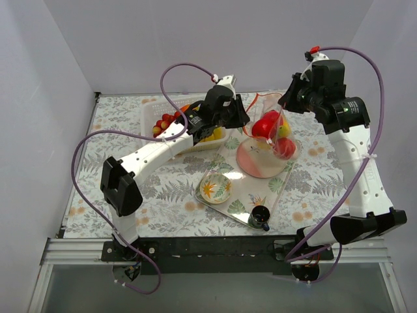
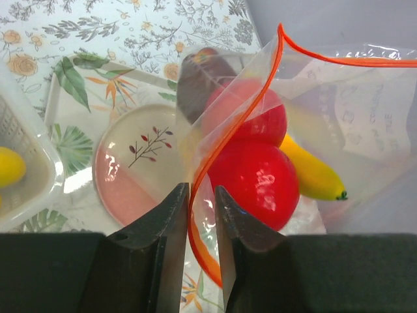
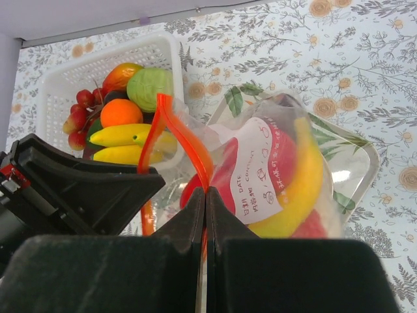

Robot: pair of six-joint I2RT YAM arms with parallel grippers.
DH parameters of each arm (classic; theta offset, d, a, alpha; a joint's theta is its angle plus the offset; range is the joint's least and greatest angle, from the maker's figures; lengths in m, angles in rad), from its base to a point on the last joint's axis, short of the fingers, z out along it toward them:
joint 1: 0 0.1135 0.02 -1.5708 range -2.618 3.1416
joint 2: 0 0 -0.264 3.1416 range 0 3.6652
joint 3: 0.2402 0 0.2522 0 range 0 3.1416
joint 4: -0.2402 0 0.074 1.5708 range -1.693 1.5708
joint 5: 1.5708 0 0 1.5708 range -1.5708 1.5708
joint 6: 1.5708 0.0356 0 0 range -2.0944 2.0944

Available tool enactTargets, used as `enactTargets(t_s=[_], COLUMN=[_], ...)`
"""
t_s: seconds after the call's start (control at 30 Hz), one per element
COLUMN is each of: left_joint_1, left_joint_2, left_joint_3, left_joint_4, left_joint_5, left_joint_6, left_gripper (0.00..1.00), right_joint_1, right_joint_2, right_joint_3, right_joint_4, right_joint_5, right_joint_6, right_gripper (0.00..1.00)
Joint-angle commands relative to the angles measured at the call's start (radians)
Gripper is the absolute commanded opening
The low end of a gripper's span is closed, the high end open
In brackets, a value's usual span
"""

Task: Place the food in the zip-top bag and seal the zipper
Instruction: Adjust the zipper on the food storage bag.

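A: Claws, status?
B: Right claw (image 3: 206,192): pinched flat on the zip-top bag (image 3: 260,169) at its mouth. Left claw (image 2: 202,190): narrow gap; I read it as not gripping.
A: Contents?
B: Bag hangs over the leaf tray (image 1: 277,184). Food inside: three red fruits (image 2: 257,179), one banana (image 2: 313,173). Zipper (image 2: 339,60) threads the left claw's gap.

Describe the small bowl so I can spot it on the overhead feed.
Start at the clear leaf-printed tray mid-table. The bowl sits at its left edge, below the pink plate in the overhead view. Unlike that flat plate and the small dark cup at the tray's near corner, it is pale with orange flowers inside.
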Motion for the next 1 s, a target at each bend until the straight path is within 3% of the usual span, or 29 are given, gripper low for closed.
enactTargets(t_s=[0.0,0.1,0.2,0.3,0.43,0.67,0.97], left_joint_1=[-0.003,-0.003,-0.003,0.013,0.037,0.077,0.143], left_joint_2=[-0.124,-0.149,-0.182,-0.219,-0.27,-0.37,-0.459], left_joint_3=[-0.06,-0.094,-0.122,-0.153,-0.197,-0.285,-0.36], left_joint_4=[0.05,0.07,0.087,0.095,0.095,0.096,0.072], left_joint_5=[0.045,0.065,0.062,0.049,0.052,0.096,0.093], left_joint_6=[0.035,0.038,0.049,0.058,0.057,0.046,0.029], left_gripper=[0.24,0.33,0.53,0.65,0.76,0.82,0.83], right_joint_1=[0.0,-0.002,-0.002,-0.002,-0.002,-0.003,-0.003], right_joint_2=[-0.06,-0.074,-0.092,-0.112,-0.138,-0.144,-0.155], right_joint_3=[0.019,0.019,0.017,0.014,-0.001,0.011,-0.01], right_joint_4=[0.07,0.068,0.067,0.059,0.065,0.071,0.08], right_joint_5=[-0.011,-0.045,-0.037,-0.023,0.009,0.003,0.001], right_joint_6=[-0.006,-0.004,-0.007,-0.021,-0.019,-0.016,-0.016], right_gripper=[0.01,0.01,0.01,0.01,0.01,0.01,0.01])
